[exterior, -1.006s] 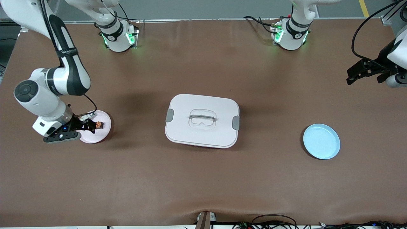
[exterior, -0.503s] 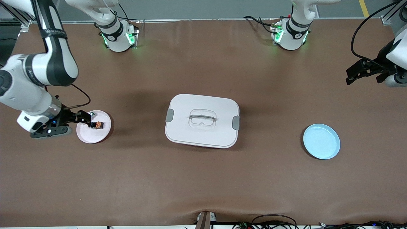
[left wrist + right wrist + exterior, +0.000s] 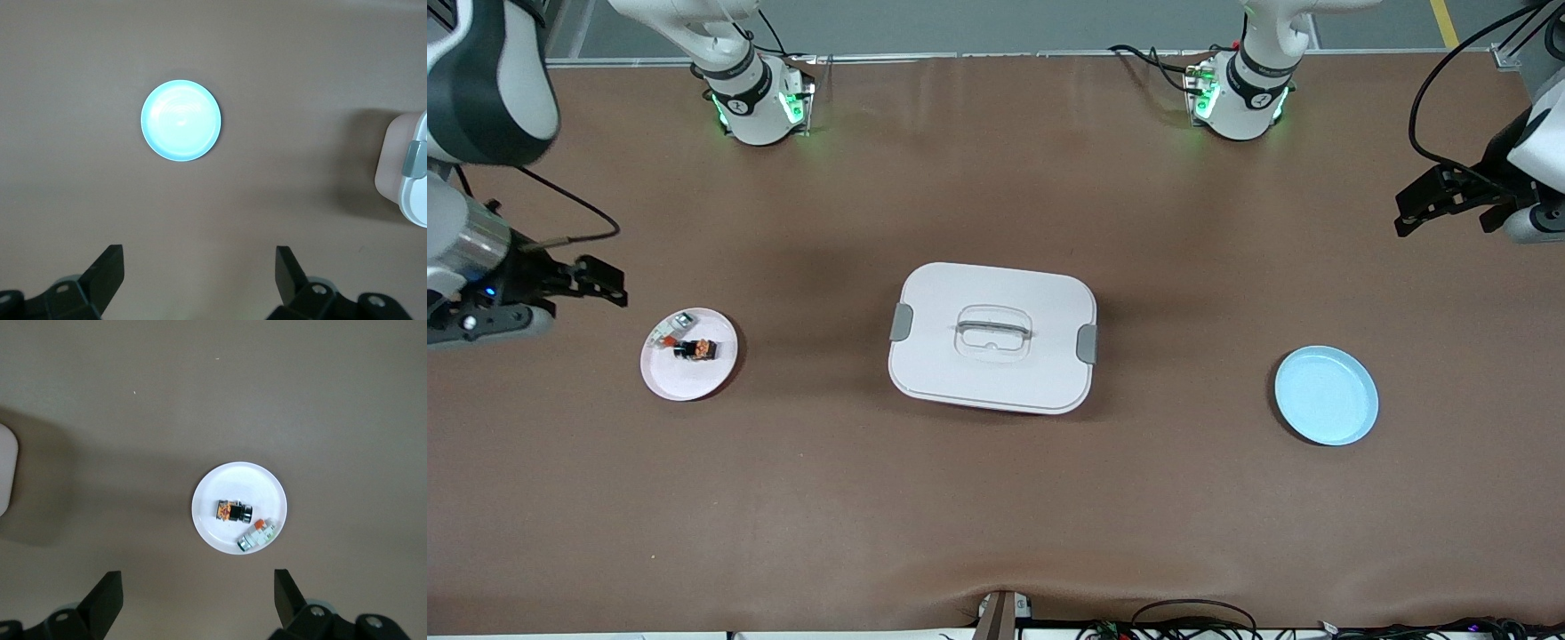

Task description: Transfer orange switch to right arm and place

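Judging from its look, the switch [image 3: 696, 349] is a tiny, stiff, blocky part, black with orange markings on top, and surely very light. It is hard plastic by appearance, so it will not squash, but it may be slick and could pop out of a careless pinch or skid on the plate. The best hold seems to be across its two flat black sides, low on the body, with the fingers kept off the small white-grey part [image 3: 665, 332] lying just beside it.

The blue plate [image 3: 1326, 396] sits nearest the front camera, toward the left arm's end of the table, with nothing on it. The white plate [image 3: 671, 380] lies a little farther from the camera, toward the right arm's end, and carries the switch, with the white-grey part on it slightly farther still. The white box [image 3: 992, 336], lidded and with grey clasps at its ends, stands between the two plates.

The right gripper [image 3: 587, 277] hangs over bare table beside the white plate, fingers spread and holding nothing; its wrist view looks down on the plate and the switch [image 3: 233, 511]. The left gripper [image 3: 1440, 200] waits over bare table at its own end, fingers likewise spread and holding nothing.

No brand, label or writing can be read on the switch, the plates or the box.
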`<state>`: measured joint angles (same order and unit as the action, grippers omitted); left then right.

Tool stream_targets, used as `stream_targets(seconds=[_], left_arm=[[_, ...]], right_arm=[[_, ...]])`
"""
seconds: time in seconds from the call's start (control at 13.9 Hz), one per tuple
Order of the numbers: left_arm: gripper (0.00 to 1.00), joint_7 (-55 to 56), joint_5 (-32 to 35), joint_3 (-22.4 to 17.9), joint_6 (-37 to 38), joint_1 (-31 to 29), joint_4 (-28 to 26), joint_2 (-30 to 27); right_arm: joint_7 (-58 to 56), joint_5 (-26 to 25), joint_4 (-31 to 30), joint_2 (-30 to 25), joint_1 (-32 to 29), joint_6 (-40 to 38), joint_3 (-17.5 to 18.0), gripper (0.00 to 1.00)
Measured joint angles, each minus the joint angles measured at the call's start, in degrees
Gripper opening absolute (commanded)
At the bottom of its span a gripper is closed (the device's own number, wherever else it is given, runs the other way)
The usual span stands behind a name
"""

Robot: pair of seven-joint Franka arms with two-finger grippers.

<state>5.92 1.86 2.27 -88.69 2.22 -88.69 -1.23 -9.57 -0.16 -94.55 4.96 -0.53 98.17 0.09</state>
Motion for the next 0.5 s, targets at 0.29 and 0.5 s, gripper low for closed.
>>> stream_targets(seconds=[0.29, 0.5], left_arm=[[1.00, 0.00, 0.00, -0.03, 0.00, -0.13, 0.08, 0.00], [1.00, 0.00, 0.00, -0.05, 0.00, -0.31, 0.08, 0.00]], right_arm=[[0.15, 0.00, 5.99, -0.58, -0.07, -6.12, -0.43, 1.00], [4.63, 0.03, 8.16, -0.55, -0.04, -8.79, -0.33, 1.00]])
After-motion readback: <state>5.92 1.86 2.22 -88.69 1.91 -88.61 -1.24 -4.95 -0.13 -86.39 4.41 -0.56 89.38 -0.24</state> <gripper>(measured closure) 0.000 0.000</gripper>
